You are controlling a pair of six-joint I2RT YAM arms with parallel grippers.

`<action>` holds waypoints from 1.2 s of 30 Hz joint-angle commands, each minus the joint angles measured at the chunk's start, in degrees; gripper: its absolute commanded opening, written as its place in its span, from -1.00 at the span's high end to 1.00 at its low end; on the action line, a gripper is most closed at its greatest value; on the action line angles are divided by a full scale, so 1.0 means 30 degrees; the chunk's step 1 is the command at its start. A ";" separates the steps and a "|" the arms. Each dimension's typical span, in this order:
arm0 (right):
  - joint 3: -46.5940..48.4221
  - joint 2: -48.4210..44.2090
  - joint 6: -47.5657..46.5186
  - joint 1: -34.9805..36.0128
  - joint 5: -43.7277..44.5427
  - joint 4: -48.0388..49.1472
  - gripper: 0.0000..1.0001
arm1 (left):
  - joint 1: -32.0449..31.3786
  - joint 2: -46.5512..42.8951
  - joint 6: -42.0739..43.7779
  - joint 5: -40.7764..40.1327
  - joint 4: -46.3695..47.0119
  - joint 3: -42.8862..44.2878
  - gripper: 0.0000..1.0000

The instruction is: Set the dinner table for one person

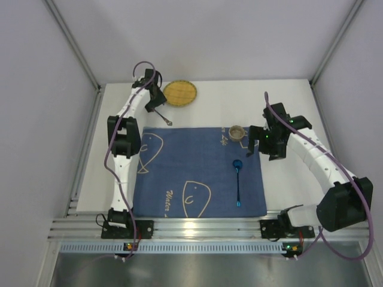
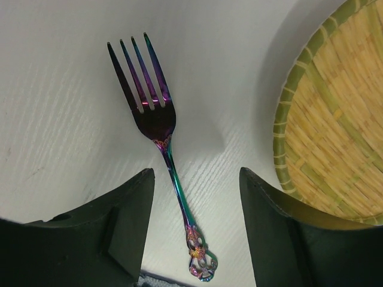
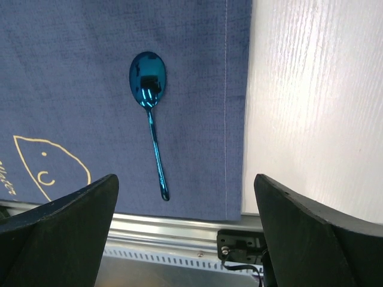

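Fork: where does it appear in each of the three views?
Top external: fork upper left, just below-left of the woven plate.
Left wrist: fork at centre, plate at right edge.
Right wrist: not in it.
Shared landmark: the woven plate.

Even, bright light from above nearly washes out my white table (image 1: pixel 227 101). Both wrist views are sharp mid-frame, while my jaws loom dark and soft-edged along the near edge. The fork (image 2: pixel 157 113) casts a faint shadow rightward; the spoon (image 3: pixel 148 81) glints.
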 commanded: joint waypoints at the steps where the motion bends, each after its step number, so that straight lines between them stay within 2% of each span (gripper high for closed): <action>1: 0.1102 0.0451 0.0009 -0.0010 0.0050 0.0777 -0.91 | 0.0121 0.0605 0.0467 -0.0425 -0.0009 0.0241 -0.27; 8: 0.1219 0.0833 -0.0050 0.0019 0.0108 0.0894 -0.91 | 0.0150 0.0986 0.0526 -0.0690 0.0048 -0.0374 -0.12; 9: 0.1190 0.0804 -0.0050 0.0019 0.0137 0.0894 -0.91 | 0.0179 0.1074 0.0526 -0.0661 0.0049 -0.0432 0.02; 11: 0.1131 0.0687 -0.0021 0.0019 0.0167 0.0894 -0.91 | 0.0208 0.1278 0.0380 -0.0515 0.0078 -0.0433 0.16; 12: 0.1102 0.0600 -0.0050 -0.0010 0.0196 0.0894 -0.91 | 0.0238 0.1338 0.0351 -0.0456 0.0049 -0.0462 0.38; 13: 0.1044 0.0570 -0.0050 -0.0010 0.0196 0.0894 -0.91 | 0.0238 0.1396 0.0350 -0.0426 0.0049 -0.0433 0.49; 15: 0.0927 0.0424 -0.0021 -0.0039 0.0226 0.0865 -0.91 | 0.0238 0.1426 0.0379 -0.0368 -0.0009 -0.0491 0.66; 18: 0.0751 0.0161 0.0038 -0.0068 0.0313 0.0865 -0.91 | 0.0238 0.1368 0.0467 -0.0368 -0.0185 -0.0492 0.81; 20: 0.0692 0.0043 0.0067 -0.0069 0.0284 0.0865 -0.91 | 0.0267 0.1193 0.0643 -0.0425 -0.0273 -0.0521 1.00; 29: -0.0098 -0.0835 0.0184 -0.0068 -0.0330 0.1275 -0.91 | 0.0355 -0.1530 0.2457 -0.0837 0.0718 -0.0814 1.00; 36: -0.1182 -0.2210 0.0097 -0.0069 -0.0886 0.1480 -0.91 | 0.0414 -0.4400 0.4450 0.1711 0.2040 0.0797 1.00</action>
